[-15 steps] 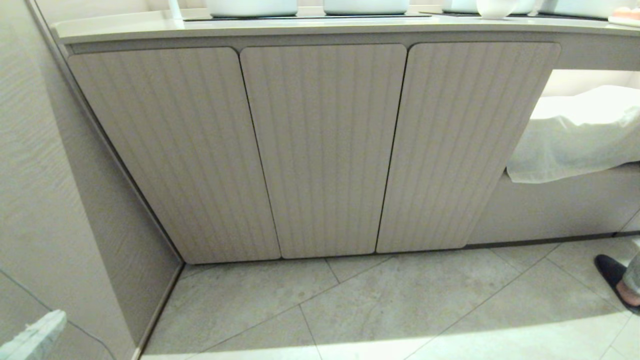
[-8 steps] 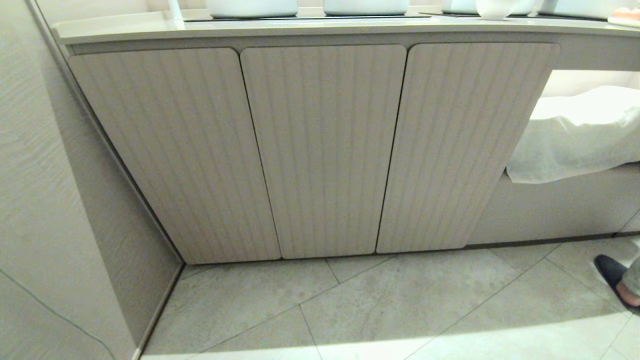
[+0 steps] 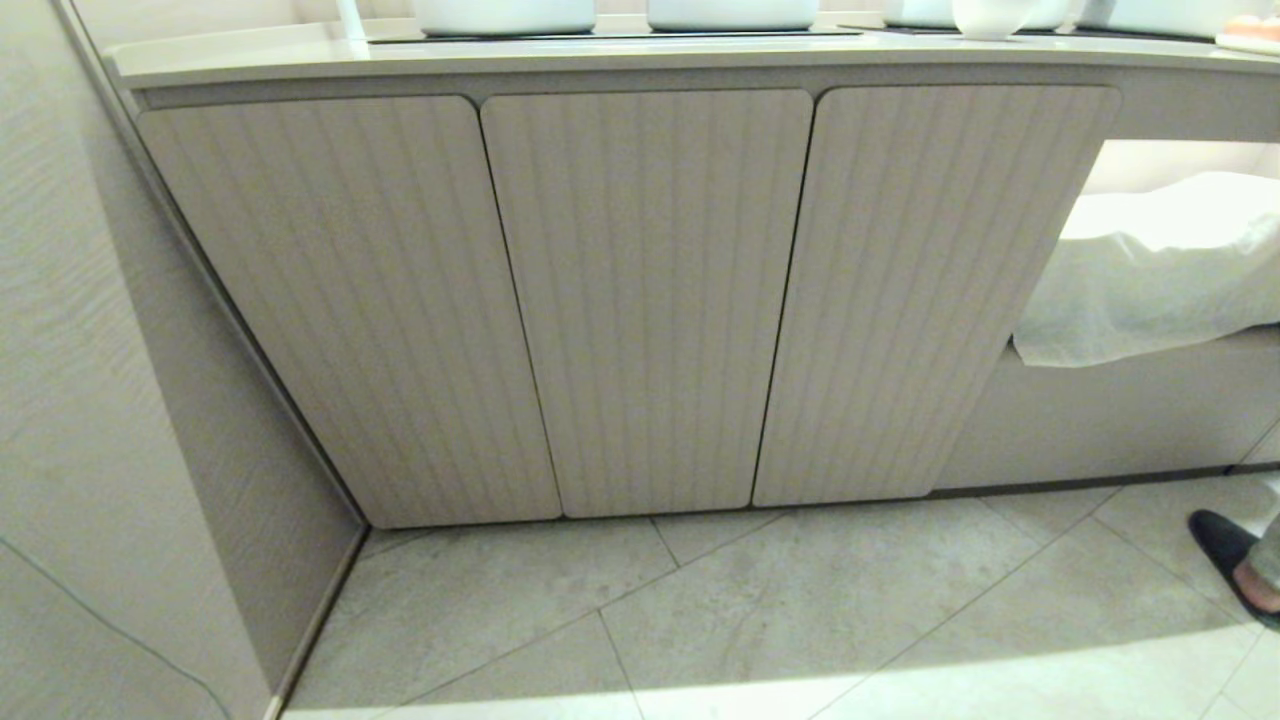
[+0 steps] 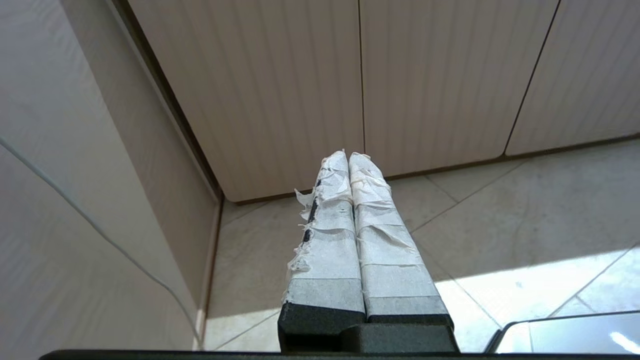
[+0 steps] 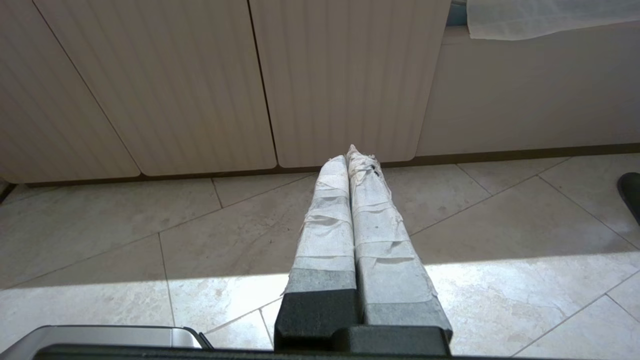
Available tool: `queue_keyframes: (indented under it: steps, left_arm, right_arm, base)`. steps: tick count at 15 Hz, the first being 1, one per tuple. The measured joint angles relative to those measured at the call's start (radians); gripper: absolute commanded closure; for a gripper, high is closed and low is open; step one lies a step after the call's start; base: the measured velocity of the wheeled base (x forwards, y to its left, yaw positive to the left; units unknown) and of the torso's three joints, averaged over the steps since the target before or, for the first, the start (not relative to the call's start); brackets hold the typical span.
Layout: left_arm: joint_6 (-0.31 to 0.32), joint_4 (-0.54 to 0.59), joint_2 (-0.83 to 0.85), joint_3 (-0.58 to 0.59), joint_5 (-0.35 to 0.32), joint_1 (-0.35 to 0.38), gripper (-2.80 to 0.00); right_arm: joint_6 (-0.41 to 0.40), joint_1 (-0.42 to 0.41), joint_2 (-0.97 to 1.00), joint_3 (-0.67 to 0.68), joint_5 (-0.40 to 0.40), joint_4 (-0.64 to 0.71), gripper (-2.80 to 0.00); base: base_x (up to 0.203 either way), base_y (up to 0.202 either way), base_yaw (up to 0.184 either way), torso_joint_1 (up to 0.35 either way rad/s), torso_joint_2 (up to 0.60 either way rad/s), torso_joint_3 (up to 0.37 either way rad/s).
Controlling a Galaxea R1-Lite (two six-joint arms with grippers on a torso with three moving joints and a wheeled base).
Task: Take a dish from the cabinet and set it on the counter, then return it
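Head view shows the cabinet (image 3: 640, 300) with all three ribbed doors flush and closed under the counter (image 3: 620, 55), so the dish is nowhere to be seen — whether it sits behind those doors cannot be told from here. Several white vessels (image 3: 730, 12) stand along the counter's back edge, cut off by the frame, and none can be matched to the dish. Neither arm appears in this view.

Left wrist view has the left hand (image 4: 348, 156) low over the tiled floor (image 4: 500, 225), its tape-wrapped fingers pressed together on nothing and aimed at the seam between the left and middle doors. Right wrist view shows the right hand (image 5: 350, 156) likewise closed and empty, pointing at the foot of the cabinet from farther right. Both hang clear of the doors, touching nothing.

Judging by the shut doors and empty hands, either nothing has begun or everything is already put back — the pictures cannot say which. A white cloth (image 3: 1150, 270) drapes a ledge right of the cabinet, and a person's dark shoe (image 3: 1230, 560) rests on the floor at the far right
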Motion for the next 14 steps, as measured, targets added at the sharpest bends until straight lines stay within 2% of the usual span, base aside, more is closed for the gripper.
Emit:
queue_keyframes:
  steps: [4, 5, 7, 9, 11, 13, 14]
  left_arm:
    - [-0.026, 0.001, -0.002, 0.0, 0.027, 0.0, 0.0]
    - [-0.016, 0.001, -0.002, 0.0, 0.027, 0.0, 0.0]
    - [0.045, -0.002, -0.003, 0.0, 0.003, 0.0, 0.0]
    - [0.057, -0.002, -0.003, 0.0, -0.004, 0.0, 0.0]
    - [0.021, 0.001, -0.003, 0.0, 0.001, 0.0, 0.0]
    - [-0.042, 0.005, -0.003, 0.0, 0.013, 0.0, 0.0]
    - [-0.05, 0.006, -0.003, 0.0, 0.014, 0.0, 0.0]
  right_arm:
    - [0.0, 0.0, 0.0, 0.0, 0.0, 0.0, 0.0]
    - [0.0, 0.0, 0.0, 0.0, 0.0, 0.0, 0.0]
    - [0.0, 0.0, 0.0, 0.0, 0.001, 0.0, 0.0]
    - [0.0, 0.0, 0.0, 0.0, 0.001, 0.0, 0.0]
    - [0.0, 0.0, 0.0, 0.0, 0.0, 0.0, 0.0]
    - [0.0, 0.0, 0.0, 0.0, 0.0, 0.0, 0.0]
    - [0.0, 0.0, 0.0, 0.0, 0.0, 0.0, 0.0]
  base:
    - [0.0, 0.0, 0.0, 0.0, 0.0, 0.0]
    - [0.0, 0.0, 0.0, 0.0, 0.0, 0.0]
    - [0.0, 0.0, 0.0, 0.0, 0.0, 0.0]
    - [0.0, 0.0, 0.0, 0.0, 0.0, 0.0]
    - [0.0, 0.0, 0.0, 0.0, 0.0, 0.0]
    - [0.0, 0.0, 0.0, 0.0, 0.0, 0.0]
    - [0.0, 0.0, 0.0, 0.0, 0.0, 0.0]
